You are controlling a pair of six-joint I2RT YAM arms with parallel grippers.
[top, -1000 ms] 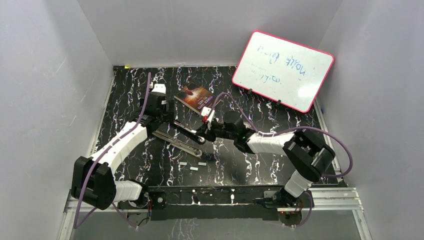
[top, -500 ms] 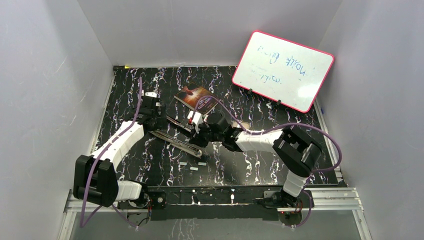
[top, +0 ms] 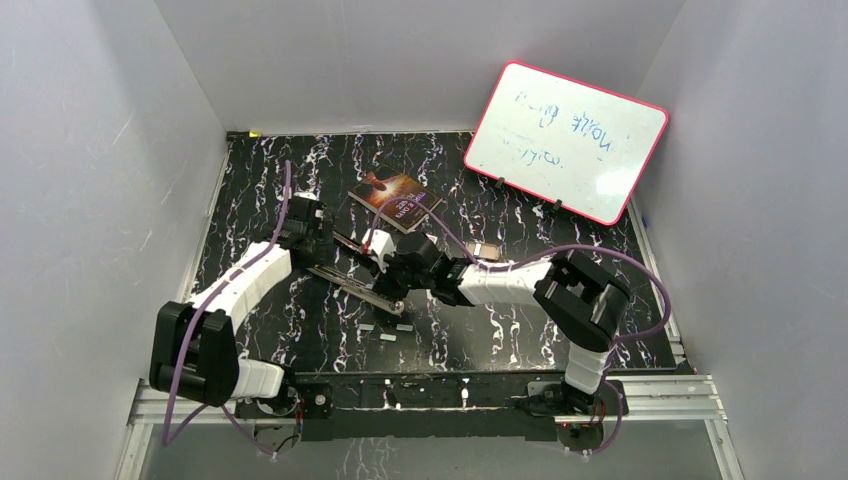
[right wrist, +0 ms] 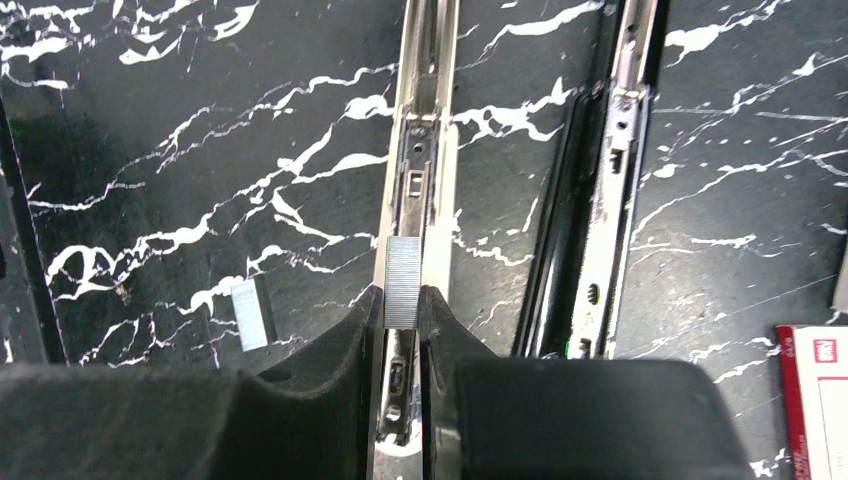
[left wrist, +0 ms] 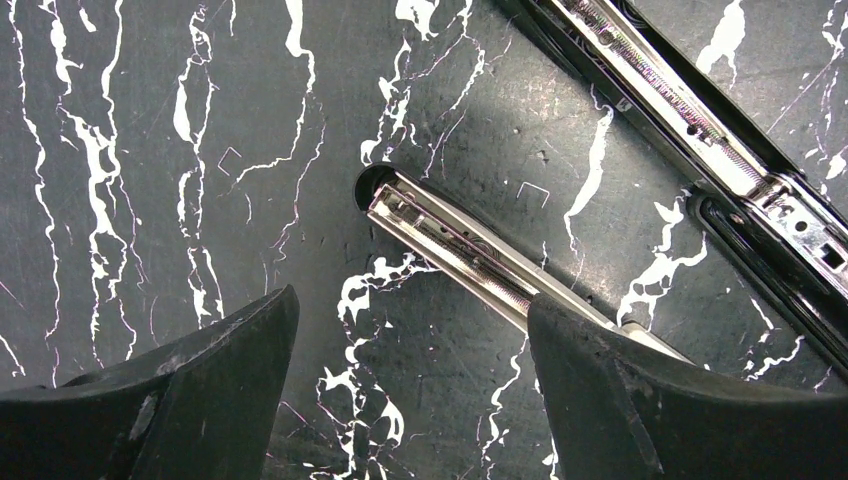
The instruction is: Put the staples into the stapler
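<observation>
The stapler lies flipped open on the black marbled table. Its silver magazine rail (right wrist: 425,120) runs beside the black cover arm (right wrist: 610,200). My right gripper (right wrist: 403,295) is shut on a short grey strip of staples (right wrist: 403,282), held just above the rail's open channel. In the top view the right gripper (top: 380,260) is over the stapler's (top: 355,285) right end. My left gripper (left wrist: 412,300) is open at the rail's (left wrist: 450,250) far tip, its right finger (left wrist: 640,400) overlapping the rail and nothing between the jaws. Seen from the top, the left gripper (top: 315,235) is at the stapler's left end.
Loose staple strips (top: 386,338) lie on the table nearer the bases, one of them (right wrist: 252,314) just left of my right fingers. The white-and-red staple box (right wrist: 815,400) is at the right. A book (top: 397,195) and a tilted whiteboard (top: 565,140) stand behind.
My right gripper has carried the staple strip leftward, from beside the stapler to over its rail. The left gripper shifted slightly nearer, to the stapler's left end, and stays open.
</observation>
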